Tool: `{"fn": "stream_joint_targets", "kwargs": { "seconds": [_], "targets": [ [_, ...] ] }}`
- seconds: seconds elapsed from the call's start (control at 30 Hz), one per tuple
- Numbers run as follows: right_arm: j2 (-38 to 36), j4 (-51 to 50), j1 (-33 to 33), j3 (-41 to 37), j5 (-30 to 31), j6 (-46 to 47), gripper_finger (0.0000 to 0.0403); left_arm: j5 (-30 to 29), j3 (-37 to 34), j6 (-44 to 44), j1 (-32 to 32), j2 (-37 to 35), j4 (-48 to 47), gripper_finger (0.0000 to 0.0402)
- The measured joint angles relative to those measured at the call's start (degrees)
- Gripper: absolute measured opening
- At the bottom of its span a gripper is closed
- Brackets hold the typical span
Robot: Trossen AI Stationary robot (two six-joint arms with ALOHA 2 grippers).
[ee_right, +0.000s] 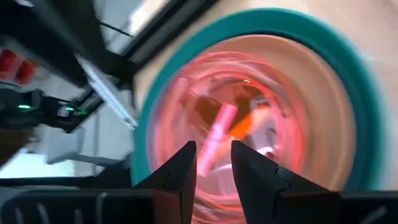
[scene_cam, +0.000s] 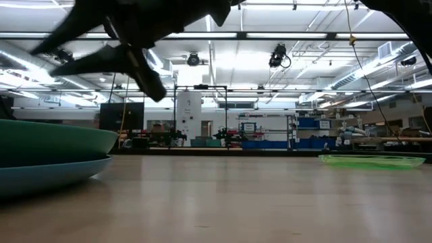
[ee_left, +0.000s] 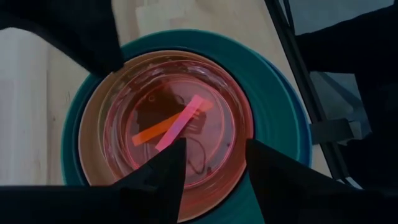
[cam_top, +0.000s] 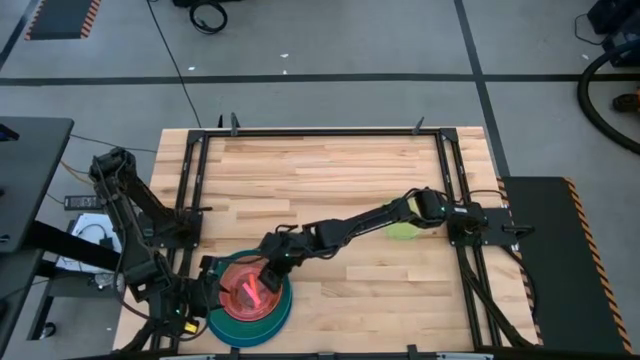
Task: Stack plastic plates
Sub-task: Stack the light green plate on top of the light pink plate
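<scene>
The plastic plates form a stack (cam_top: 250,305) near the table's front left. A translucent pink plate (ee_left: 180,118) lies on top, in a brown plate (ee_left: 93,124), over a teal plate (scene_cam: 54,142) and a blue plate (scene_cam: 40,179). My right gripper (ee_right: 214,158) reaches in from the right and stands over the pink plate (ee_right: 249,106), its fingers a little apart with nothing between them. My left gripper (ee_left: 214,168) hangs open above the stack's near-left rim. A small green plate (cam_top: 402,231) rests flat on the table under the right arm.
A black frame (cam_top: 320,132) runs around the wooden table top. Bare wood (cam_top: 330,180) lies across the middle and far part. The right arm (cam_top: 350,225) stretches low over the table from right to left.
</scene>
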Motion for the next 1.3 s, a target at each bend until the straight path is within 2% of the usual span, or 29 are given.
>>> {"fn": "stream_joint_targets", "kwargs": {
  "seconds": [0.2, 0.43, 0.57, 0.7, 0.87, 1.0, 1.3],
  "targets": [
    [-3.19, -12.6, -0.52, -0.07, 3.24, -4.04, 0.0108, -0.74, -0.11, -0.15, 0.0, 0.15, -0.01, 0.0172],
    [-6.96, -34.36, -0.3, -0.07, 14.17, -7.73, 0.0108, -8.24, -0.15, 3.15, 0.23, 0.61, -0.52, 0.0172],
    [-8.7, -44.96, 0.23, -0.07, 19.96, -6.18, 0.0108, -12.06, -0.15, 6.32, 1.3, 0.59, -0.56, 0.0172],
    [-10.09, -53.93, 0.91, -0.09, 29.31, -3.19, 0.0101, -16.78, -0.15, 9.15, 3.96, 0.59, -0.52, 0.0172],
    [-11.03, -64.18, 1.17, -0.09, 35.45, 2.23, 0.0084, -17.87, -0.15, 13.03, 8.04, 0.59, -0.48, 0.0172],
    [-11.03, -70.86, 1.21, -0.22, 37.0, 4.96, 0.0073, -17.89, -0.15, 15.14, 11.09, 0.59, -0.31, 0.0172],
    [-10.96, -76.35, 1.22, -2.67, 37.13, 5.65, 0.005, -17.91, -0.15, 15.87, 13.79, 0.59, 0.05, 0.0172]
  ]
}}
